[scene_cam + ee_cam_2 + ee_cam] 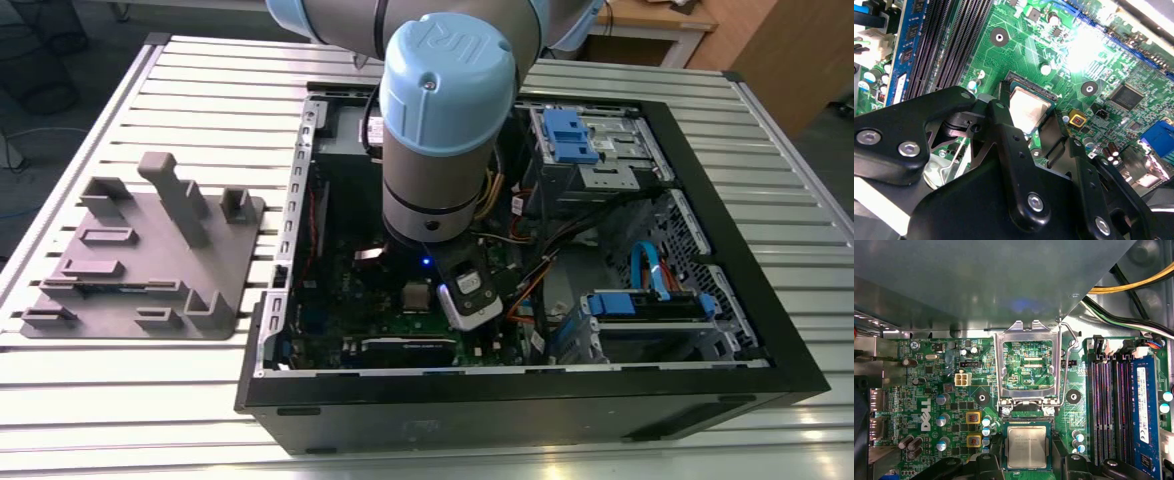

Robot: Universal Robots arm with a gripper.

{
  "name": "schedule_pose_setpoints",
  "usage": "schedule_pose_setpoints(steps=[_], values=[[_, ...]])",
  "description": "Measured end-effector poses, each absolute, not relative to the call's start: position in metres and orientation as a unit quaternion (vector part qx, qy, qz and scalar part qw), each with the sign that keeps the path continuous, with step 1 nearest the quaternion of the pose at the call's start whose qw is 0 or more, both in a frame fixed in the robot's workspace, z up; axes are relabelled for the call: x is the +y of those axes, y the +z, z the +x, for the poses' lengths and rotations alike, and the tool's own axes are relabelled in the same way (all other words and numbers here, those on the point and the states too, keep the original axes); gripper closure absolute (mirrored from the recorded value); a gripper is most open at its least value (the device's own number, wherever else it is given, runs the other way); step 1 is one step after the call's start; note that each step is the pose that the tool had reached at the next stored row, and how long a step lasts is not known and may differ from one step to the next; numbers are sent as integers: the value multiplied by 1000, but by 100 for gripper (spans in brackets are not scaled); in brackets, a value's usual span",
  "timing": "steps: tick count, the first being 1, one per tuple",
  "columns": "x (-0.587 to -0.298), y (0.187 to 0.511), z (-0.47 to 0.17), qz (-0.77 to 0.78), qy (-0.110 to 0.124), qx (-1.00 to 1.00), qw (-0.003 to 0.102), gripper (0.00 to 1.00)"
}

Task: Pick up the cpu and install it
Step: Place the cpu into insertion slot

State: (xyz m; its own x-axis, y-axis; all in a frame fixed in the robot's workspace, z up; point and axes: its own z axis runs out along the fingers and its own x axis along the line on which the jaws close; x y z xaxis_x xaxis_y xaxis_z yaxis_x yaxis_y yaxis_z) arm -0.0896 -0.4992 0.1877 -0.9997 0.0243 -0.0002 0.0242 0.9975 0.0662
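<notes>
The cpu, a flat silvery square chip, lies level between my gripper's black fingers, directly over the motherboard socket. The second wrist view shows the cpu flanked by both fingers, with a strip of socket contacts still showing beyond its edge. The jaws press on opposite sides of the chip. The socket's metal load plate stands flipped open beside it. In the exterior view, my arm reaches straight down into the open computer case.
Memory slots and a blue memory stick run alongside the socket. Yellow and black cables cross near the case wall. A grey plastic fixture stands on the slatted table at the exterior view's left. Drive bays with blue clips fill the case's right side.
</notes>
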Motion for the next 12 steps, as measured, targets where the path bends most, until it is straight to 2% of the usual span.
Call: schedule_pose_setpoints(steps=[12], values=[[-499, 188, -90, 12, 33, 999, 1, 53]])
